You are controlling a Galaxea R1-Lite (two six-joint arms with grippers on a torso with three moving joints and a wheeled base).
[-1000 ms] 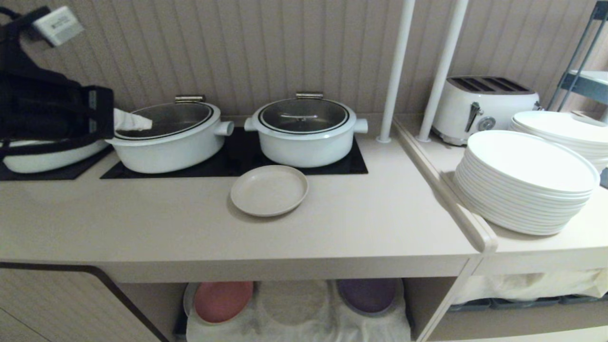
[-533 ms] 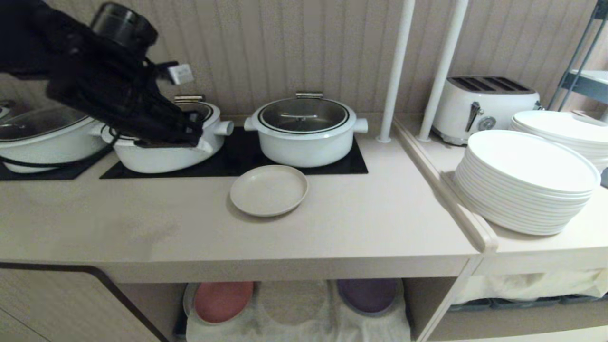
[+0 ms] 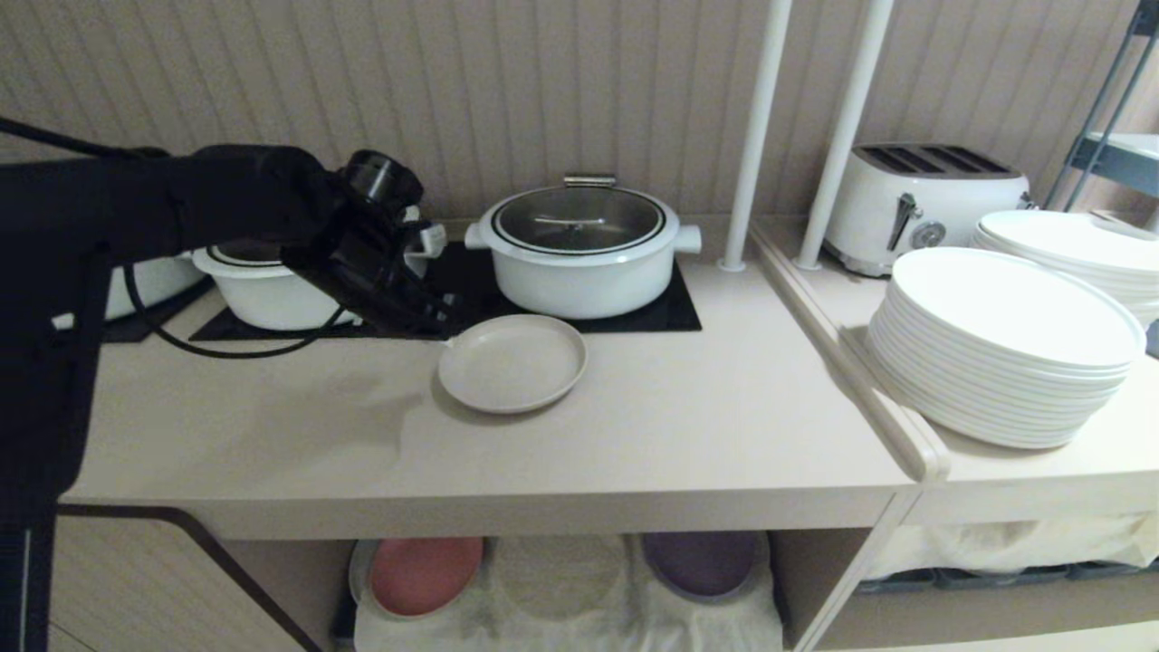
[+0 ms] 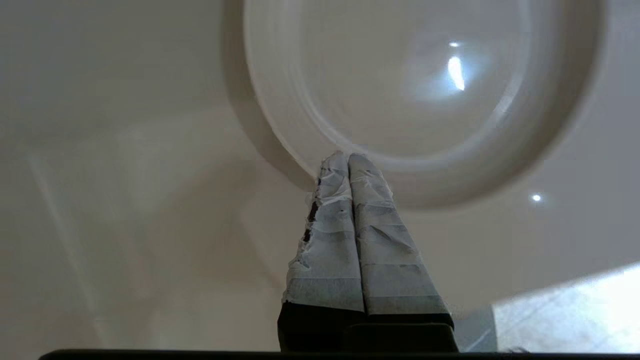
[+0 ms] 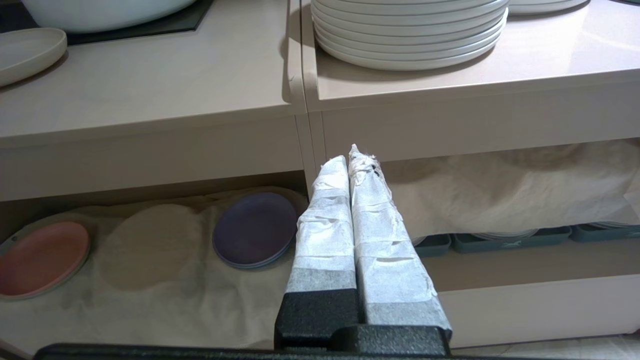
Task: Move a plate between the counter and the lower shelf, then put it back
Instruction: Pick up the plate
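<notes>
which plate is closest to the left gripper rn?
The small cream-beige plate on the counter. The left gripper, fingers shut, sits at its rim. The pink plate and purple plate lie on the lower shelf; the white stacks stand far right.

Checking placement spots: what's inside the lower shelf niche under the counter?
On the wrinkled off-white cloth in the lower shelf: a round pink plate on the robot's left, a round purple plate on its right, bare cloth between. The counter hides the niche's back.
</notes>
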